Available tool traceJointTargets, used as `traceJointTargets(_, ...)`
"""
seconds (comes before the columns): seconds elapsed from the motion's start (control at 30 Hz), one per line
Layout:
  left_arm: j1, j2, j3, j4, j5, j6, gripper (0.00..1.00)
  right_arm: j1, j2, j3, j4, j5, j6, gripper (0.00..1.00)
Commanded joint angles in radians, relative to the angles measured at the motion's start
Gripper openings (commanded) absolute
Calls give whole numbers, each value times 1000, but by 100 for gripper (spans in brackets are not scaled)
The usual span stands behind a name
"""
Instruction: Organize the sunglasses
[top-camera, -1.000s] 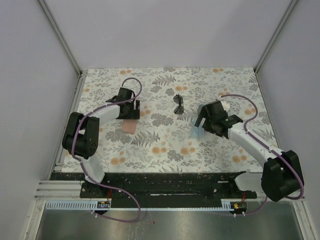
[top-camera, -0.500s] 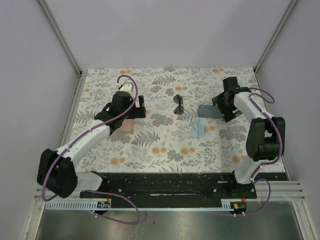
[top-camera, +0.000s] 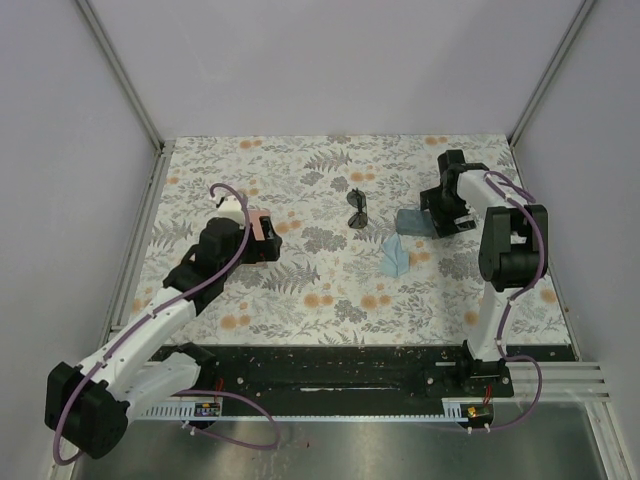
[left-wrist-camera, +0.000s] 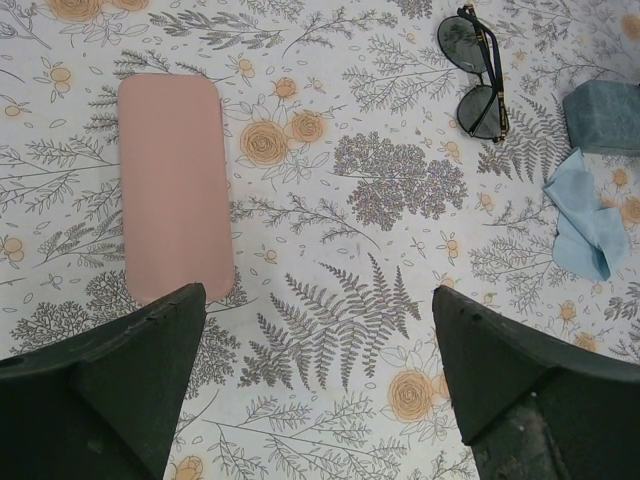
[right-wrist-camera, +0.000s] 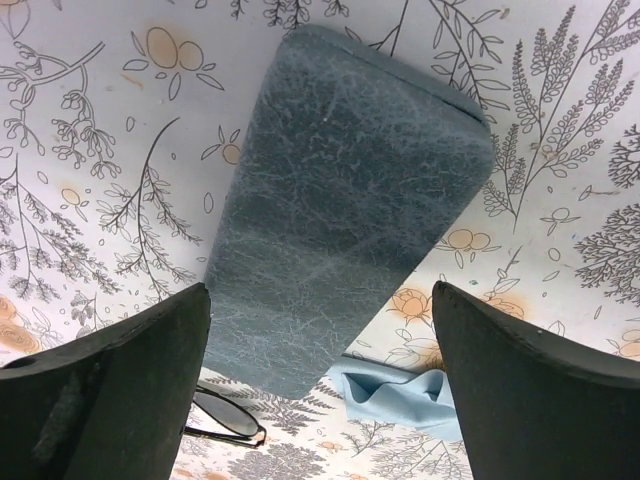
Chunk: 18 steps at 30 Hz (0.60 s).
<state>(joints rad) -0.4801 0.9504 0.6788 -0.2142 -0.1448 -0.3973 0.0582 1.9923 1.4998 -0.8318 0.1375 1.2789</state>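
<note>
At the near edge of the table (top-camera: 330, 290), both arm bases sit on a black rail. The left arm reaches forward over the left half of the flowered surface.

The left hand (left-wrist-camera: 318, 295) hovers above the table with its fingers (left-wrist-camera: 150, 340) spread wide apart. Nothing is held between them. In the top view, this hand (top-camera: 262, 240) sits at the near end of the pink case (left-wrist-camera: 175, 185). The case lies flat and closed, lengthwise from near to far.

Right of centre, a light blue cloth (top-camera: 396, 257) lies crumpled on the table. Its far edge lies just beside the near side of the grey-blue case (top-camera: 412, 221); whether they touch cannot be told. This case also lies flat and closed.

The right hand (right-wrist-camera: 320, 290) is poised over the grey-blue case (right-wrist-camera: 350, 200) with its fingers (right-wrist-camera: 520, 370) set well apart. The case appears in the gap between them. Whether the fingers touch the case cannot be told. In the top view, the right arm is folded back and the hand (top-camera: 440, 215) is at the right end of the case.

The sunglasses (top-camera: 357, 208), a thin dark-framed pair with dark lenses, lie folded on the table. They rest slightly beyond the middle of the table, between the two cases. They are near the left end of the grey-blue case and well apart from the pink case. Neither hand touches them.
</note>
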Motion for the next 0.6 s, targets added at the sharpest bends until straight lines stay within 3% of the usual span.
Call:
traceJointTargets(0.0,-5,-50,-18,58,2,-9,99,-9,13,20,-10,13,95,99)
traceJointTargets(0.2,-5,-48,-31,64,22,-21,99,-29,39,2,31,-1,152,97)
traceJointTargets(0.37,-5,-53,-36,61,34,-26,99,-31,43,-9,60,-33,102,83)
traceJointTargets(0.47,-6,-59,-36,50,37,-32,99,-29,-35,-71,118,-26,33,62)
traceJointTargets(0.57,-8,-65,-33,36,45,-37,99,-8,-154,-157,224,-6,-135,60)
